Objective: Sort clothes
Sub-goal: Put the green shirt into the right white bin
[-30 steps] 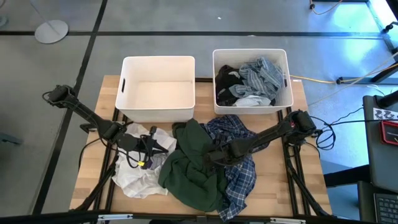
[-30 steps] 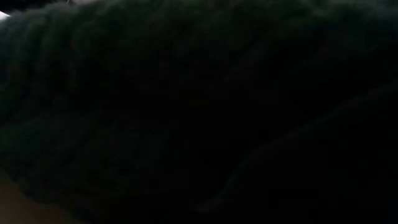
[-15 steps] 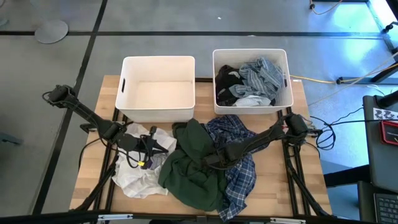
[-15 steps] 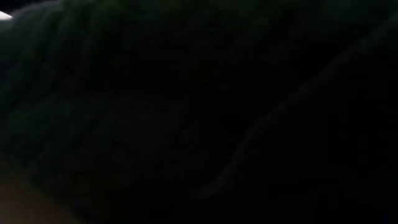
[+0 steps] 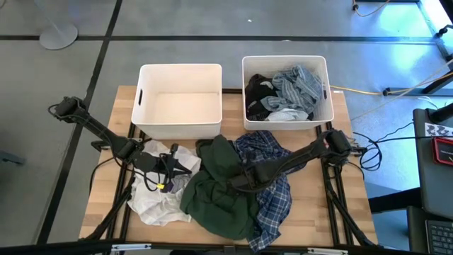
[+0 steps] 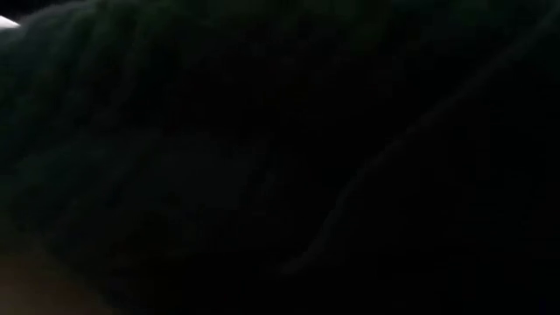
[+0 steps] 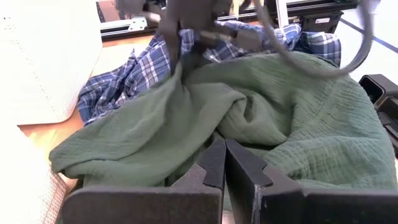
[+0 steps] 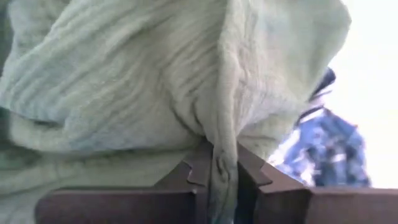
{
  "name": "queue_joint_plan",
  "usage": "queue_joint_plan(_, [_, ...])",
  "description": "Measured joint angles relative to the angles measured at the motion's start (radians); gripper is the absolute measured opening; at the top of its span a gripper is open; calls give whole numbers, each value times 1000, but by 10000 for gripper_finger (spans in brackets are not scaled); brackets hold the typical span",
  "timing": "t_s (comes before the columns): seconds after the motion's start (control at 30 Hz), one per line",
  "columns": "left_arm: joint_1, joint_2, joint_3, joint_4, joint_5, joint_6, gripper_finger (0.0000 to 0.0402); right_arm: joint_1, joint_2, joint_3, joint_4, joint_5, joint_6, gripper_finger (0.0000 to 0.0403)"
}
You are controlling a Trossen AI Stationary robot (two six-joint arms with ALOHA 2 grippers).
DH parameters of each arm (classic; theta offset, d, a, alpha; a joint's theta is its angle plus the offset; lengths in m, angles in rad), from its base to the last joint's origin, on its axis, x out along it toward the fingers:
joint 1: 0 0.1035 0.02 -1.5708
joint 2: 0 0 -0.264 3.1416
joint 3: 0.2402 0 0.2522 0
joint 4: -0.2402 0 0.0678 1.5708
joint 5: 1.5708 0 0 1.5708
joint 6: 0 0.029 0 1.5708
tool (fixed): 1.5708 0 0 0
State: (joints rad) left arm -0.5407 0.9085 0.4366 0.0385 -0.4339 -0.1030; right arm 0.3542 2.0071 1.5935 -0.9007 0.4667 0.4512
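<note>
Green garment (image 8: 155, 81) pinched in right gripper (image 8: 224, 171)

The low view is almost wholly blocked by dark fabric (image 6: 262, 157) pressed close to the lens, so the table and both arms are hidden there. From above, the right gripper (image 5: 236, 183) is buried in the dark green garment (image 5: 216, 191), which also covers part of the plaid shirt (image 5: 272, 191)
</note>
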Motion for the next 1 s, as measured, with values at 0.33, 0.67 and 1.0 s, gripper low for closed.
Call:
queue_joint_plan(0.33, [0,0,0,-1,0,1,1,0,-2,196,-209,149,-43,18])
queue_joint_plan(0.67, [0,0,0,-3,0,-1,1,0,-51,389,-388,340,-62,13])
queue_joint_plan(1.0, [0,0,0,-2,0,1,1,-1,-140,555,-474,595,-92,16])
